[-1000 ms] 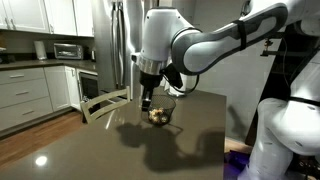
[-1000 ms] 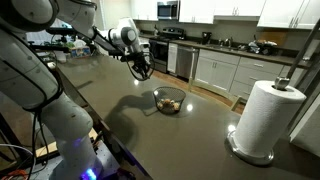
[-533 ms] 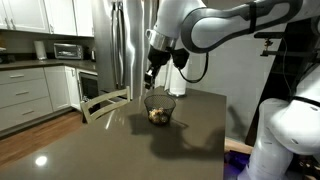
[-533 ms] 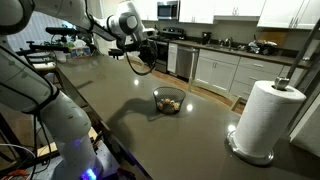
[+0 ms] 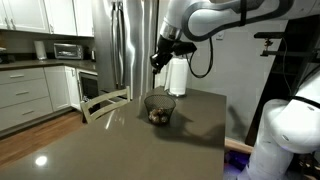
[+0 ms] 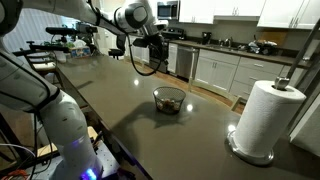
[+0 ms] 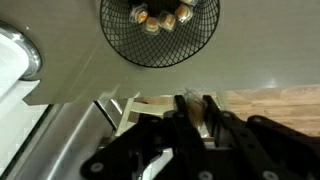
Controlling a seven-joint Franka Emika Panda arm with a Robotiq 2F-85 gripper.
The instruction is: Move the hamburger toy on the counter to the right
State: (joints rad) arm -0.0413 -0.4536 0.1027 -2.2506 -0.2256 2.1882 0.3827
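Note:
A dark wire bowl [image 5: 158, 100] [image 6: 169, 93] stands mid-counter with small toys in it. In the wrist view the bowl [image 7: 125, 48] lies well below the fingers. My gripper [image 5: 157, 63] [image 6: 161, 40] hangs high above the counter [image 5: 195, 140] [image 6: 120, 120], up and to one side of the bowl. In the wrist view my gripper [image 7: 194, 100] is shut on a small tan rounded lump, the hamburger toy [image 7: 195, 112]. The toy is too small to make out in both exterior views.
A paper towel roll [image 6: 265, 115] [image 5: 178, 78] stands on the counter beyond the bowl. A wooden chair [image 5: 105, 100] stands at the counter's edge. White cabinets, a fridge and a microwave are behind. The counter edge [image 7: 60, 98] is beneath the gripper.
My gripper was lower, in the air beside the bowl, a second ago. It has since risen well above it and moved sideways, carrying the tan lump. The bowl has not moved.

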